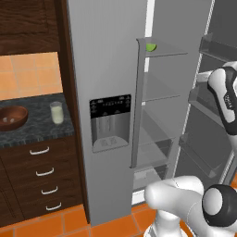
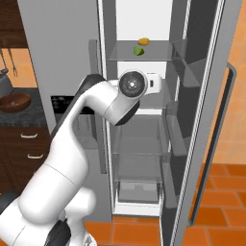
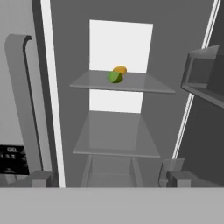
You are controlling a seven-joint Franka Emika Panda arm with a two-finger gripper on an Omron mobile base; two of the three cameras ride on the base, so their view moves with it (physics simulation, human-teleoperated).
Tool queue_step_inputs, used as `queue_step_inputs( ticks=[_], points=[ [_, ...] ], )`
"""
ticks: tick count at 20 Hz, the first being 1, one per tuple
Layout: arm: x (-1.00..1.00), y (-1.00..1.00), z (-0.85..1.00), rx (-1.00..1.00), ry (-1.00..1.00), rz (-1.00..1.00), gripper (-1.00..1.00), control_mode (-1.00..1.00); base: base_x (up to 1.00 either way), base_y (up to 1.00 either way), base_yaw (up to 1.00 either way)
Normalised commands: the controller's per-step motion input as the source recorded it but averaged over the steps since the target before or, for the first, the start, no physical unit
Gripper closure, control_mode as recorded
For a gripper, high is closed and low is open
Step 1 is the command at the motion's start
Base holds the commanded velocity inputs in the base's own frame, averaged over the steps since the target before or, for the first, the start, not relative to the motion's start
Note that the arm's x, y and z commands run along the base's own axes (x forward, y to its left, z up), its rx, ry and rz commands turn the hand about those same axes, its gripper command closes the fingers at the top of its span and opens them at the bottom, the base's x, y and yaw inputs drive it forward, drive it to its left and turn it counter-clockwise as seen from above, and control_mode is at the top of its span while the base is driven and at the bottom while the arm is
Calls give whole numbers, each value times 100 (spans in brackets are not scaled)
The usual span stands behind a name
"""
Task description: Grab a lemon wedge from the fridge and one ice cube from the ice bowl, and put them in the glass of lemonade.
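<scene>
Leftmost, left base view: ice bowl (image 1: pixel 13 117) and glass of lemonade (image 1: pixel 56 112) on desk (image 1: pixel 39 127). Fridge (image 1: pixel 109 69) open, lemon wedge (image 3: pixel 115 77) on top shelf (image 3: pixel 144 84); hand view adds orange fruit (image 3: pixel 120 69) behind. Gripper (image 3: pixel 109 178) spread, empty.

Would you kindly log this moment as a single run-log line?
fridge: right door open | lemon wedge: upper shelf, beside orange item | gripper: open, empty, facing shelves
</scene>
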Motion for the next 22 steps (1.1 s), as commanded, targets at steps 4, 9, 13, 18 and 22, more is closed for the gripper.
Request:
queue_step_inputs(
  ticks=[4,9,13,18,22],
  points=[
    [-11,0,5,0,0,0,-100,-100,0,0,0],
    [-14,0,1,0,0,9,-100,-100,0,0,0],
    [-1,0,0,0,0,5,-100,100,3,0,6],
    [0,0,0,0,0,0,-100,100,8,0,29],
    [0,0,0,0,0,0,-100,100,4,0,38]
  ],
)
